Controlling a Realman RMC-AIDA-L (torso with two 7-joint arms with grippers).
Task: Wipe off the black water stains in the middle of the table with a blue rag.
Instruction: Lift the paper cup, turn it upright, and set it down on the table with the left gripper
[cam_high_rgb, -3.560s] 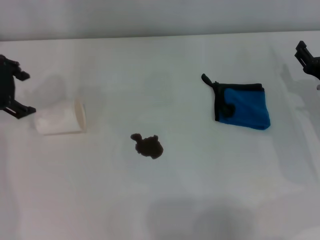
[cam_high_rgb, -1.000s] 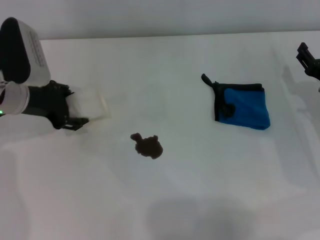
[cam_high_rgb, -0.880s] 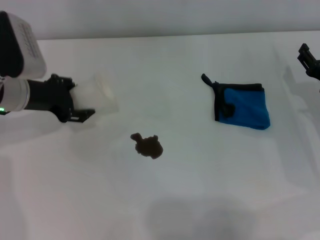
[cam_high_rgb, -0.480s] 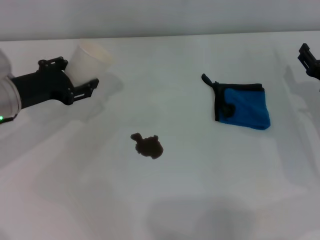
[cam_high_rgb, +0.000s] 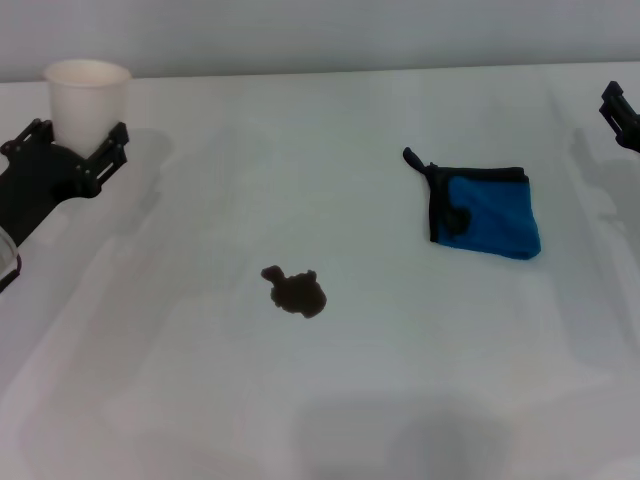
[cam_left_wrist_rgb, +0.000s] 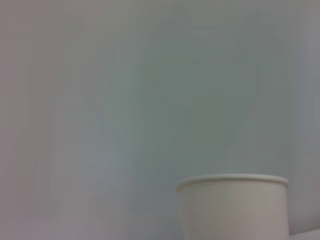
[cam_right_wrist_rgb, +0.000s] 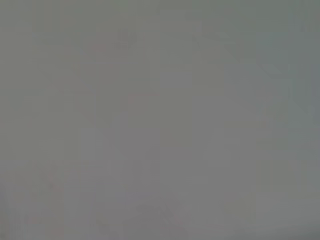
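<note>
Left pincer (cam_high_rgb: 72, 150) is clamped on the upright cup (cam_high_rgb: 87, 95) at the surface's (cam_high_rgb: 200, 400) far left corner, clearing the stain (cam_high_rgb: 296, 290) mid-surface. Rag (cam_high_rgb: 482, 212) lies untouched to its right; right pincer (cam_high_rgb: 620, 110) is open.

Black right gripper (cam_high_rgb: 622, 115) is cut off by the head view's right edge, only a corner visible. Upright white paper cup (cam_high_rgb: 86, 96): lower part hidden behind the black left gripper (cam_high_rgb: 66, 150); left wrist view crops its base. Right wrist view is featureless grey, nothing discernible.
</note>
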